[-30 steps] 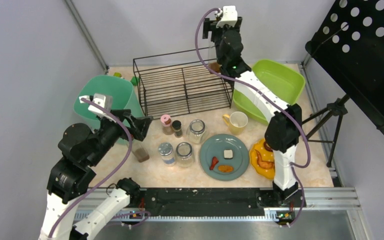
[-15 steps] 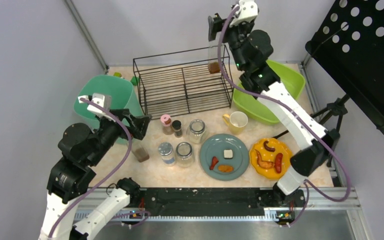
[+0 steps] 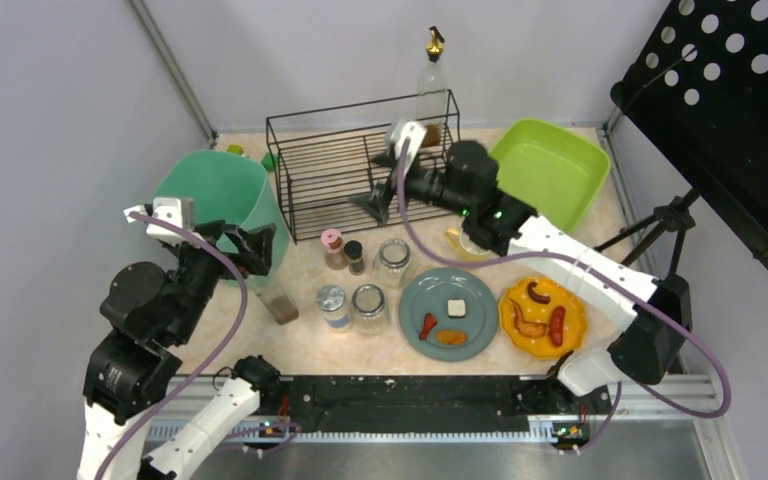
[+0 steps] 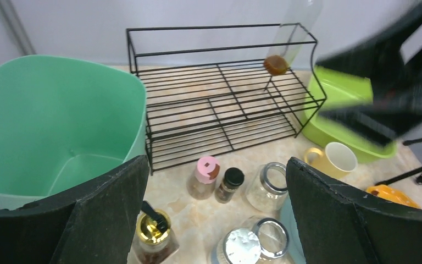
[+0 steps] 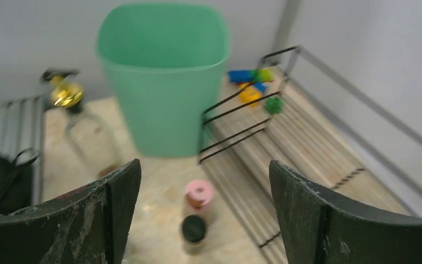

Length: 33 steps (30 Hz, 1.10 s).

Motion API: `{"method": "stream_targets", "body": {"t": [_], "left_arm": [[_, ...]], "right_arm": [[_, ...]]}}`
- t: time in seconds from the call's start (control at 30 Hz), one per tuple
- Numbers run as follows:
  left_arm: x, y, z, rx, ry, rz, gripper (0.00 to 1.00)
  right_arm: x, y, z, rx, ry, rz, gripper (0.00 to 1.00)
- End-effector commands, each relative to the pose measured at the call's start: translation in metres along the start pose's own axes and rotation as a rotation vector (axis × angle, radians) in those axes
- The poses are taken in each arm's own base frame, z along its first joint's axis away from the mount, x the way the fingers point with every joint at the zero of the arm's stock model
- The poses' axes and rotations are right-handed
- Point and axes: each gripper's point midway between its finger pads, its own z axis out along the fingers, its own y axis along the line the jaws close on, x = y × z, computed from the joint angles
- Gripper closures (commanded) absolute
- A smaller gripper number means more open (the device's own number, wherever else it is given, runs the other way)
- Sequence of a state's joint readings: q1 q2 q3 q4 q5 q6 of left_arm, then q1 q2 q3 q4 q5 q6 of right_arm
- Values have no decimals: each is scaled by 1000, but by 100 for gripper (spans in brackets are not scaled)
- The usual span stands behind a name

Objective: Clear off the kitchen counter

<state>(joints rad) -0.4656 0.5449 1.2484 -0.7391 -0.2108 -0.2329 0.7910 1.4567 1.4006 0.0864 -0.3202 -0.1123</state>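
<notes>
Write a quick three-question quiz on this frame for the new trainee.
1. True or false: the tall clear bottle stands on the black wire rack.
2. The right gripper holds: A) the bottle, B) nothing, C) a plate.
3. How many plates sit on the kitchen counter?
Key: 1 true. 2 B, its jaws are open and empty. 3 two, the teal plate and the yellow plate.

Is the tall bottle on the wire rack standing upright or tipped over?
Upright. The tall bottle stands on its base at the back right corner of the wire rack, its gold spout pointing up.
</notes>
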Motion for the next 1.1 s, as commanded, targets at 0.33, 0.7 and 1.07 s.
{"method": "stream_targets", "body": {"t": [0.33, 0.7, 1.07], "left_arm": [[-20, 42, -26, -227, -79, -31, 1], [-18, 52, -35, -275, -95, -83, 1], [-23, 58, -45, -300, -115, -68, 1]], "right_arm": [[43, 158, 38, -452, -204, 51, 16], [52, 203, 88, -540, -281, 139, 18], [60, 228, 123, -590, -303, 181, 20]]}}
